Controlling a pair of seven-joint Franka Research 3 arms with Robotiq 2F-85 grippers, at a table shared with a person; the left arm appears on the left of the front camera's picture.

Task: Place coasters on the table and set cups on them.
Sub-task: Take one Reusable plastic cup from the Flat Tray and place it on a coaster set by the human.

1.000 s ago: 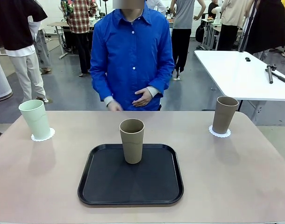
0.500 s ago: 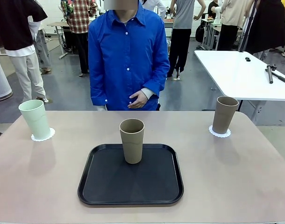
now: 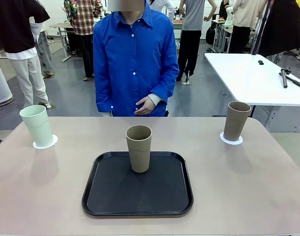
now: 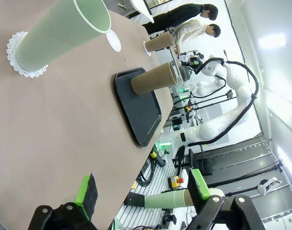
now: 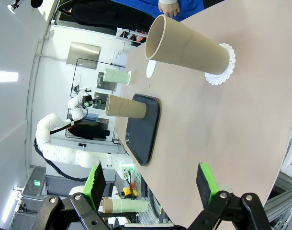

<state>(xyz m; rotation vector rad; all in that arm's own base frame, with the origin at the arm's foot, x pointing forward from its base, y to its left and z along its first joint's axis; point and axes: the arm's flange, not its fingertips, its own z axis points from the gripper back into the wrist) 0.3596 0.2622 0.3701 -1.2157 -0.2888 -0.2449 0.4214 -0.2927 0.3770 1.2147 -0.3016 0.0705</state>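
Tan and upright, the middle cup [image 3: 138,147] stands on the black tray [image 3: 115,196] at the centre of the tabletop [image 3: 238,187], and it is the one cup not yet on a coaster. The mint cup [image 3: 37,125] sits on its doily [image 3: 45,144] at the far left, and the side tan cup [image 3: 236,120] on its doily [image 3: 231,140] at the far right. The left wrist view shows a bare coaster [image 4: 114,40] lying flat past the tray, toward the person [image 3: 133,64], whose hand [image 3: 142,105] is held at the waist, off the tabletop. The left hand [image 4: 141,184] and right hand [image 5: 151,177] both hang back from the things with green pads wide apart and nothing between them. The coming move likely turns on one line: the bare coaster lies straight beyond the middle cup, so the cup goes up off the tray and away from the robot, its long axis kept vertical. The cup stands midway between the arms, so neither looks clearly nearer.
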